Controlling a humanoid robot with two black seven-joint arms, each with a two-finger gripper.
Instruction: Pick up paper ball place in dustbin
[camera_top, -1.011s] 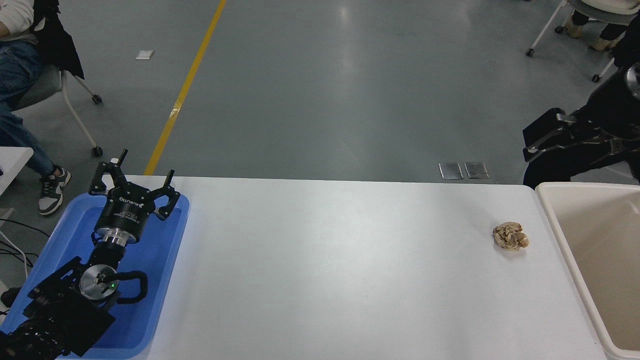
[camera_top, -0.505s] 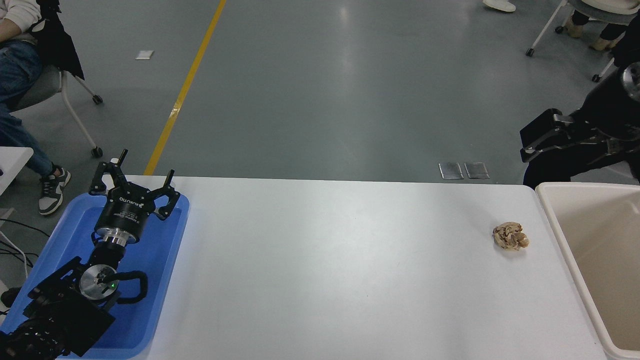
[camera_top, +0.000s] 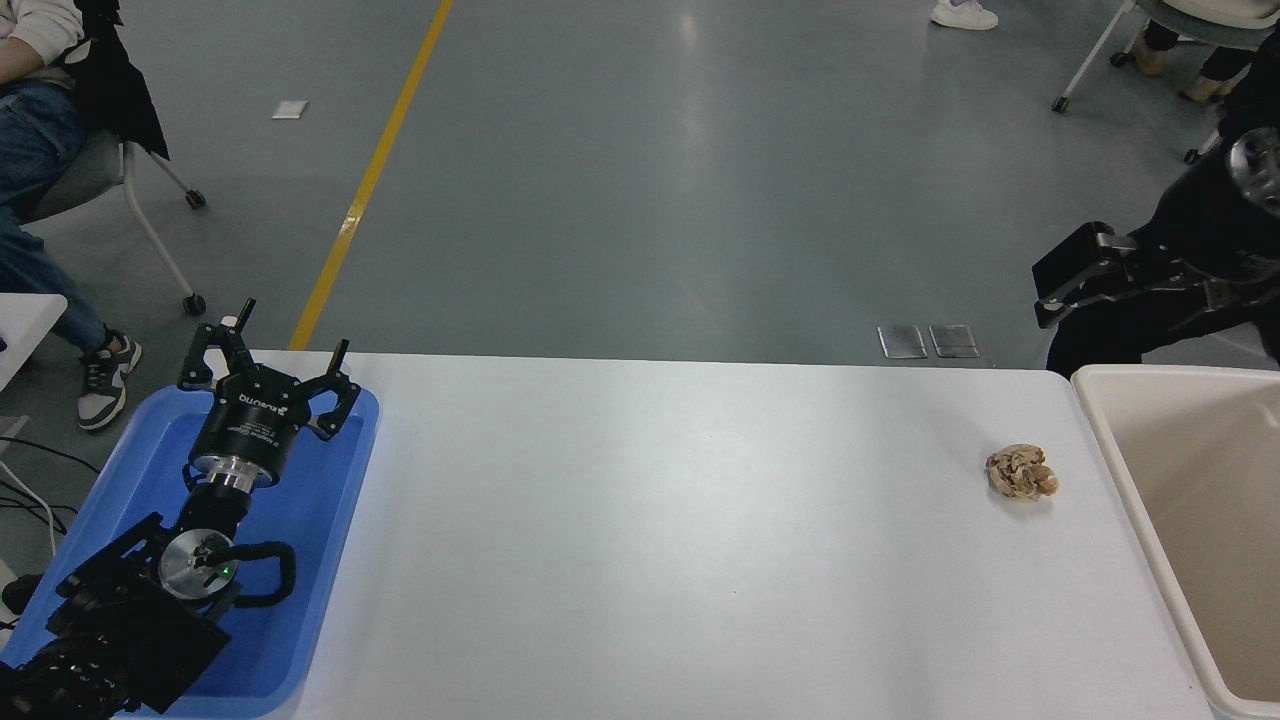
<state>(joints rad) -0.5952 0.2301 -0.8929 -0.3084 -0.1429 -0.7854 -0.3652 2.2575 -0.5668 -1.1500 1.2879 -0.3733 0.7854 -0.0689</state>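
Paper ball (camera_top: 1021, 472) lies on table, apart from right tool (camera_top: 1062, 282).

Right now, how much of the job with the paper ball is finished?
Nothing is finished yet. The paper ball lies on the white table, just left of the dustbin, and no tool touches it. The right tool hangs empty beyond the table's far right corner. The left tool is parked open over the blue tray. Reaching, grasping, lifting and dropping all remain.

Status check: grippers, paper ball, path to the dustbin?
Left gripper open, parked over blue tray. Right gripper high, off-table. Paper ball beside dustbin; nothing between.
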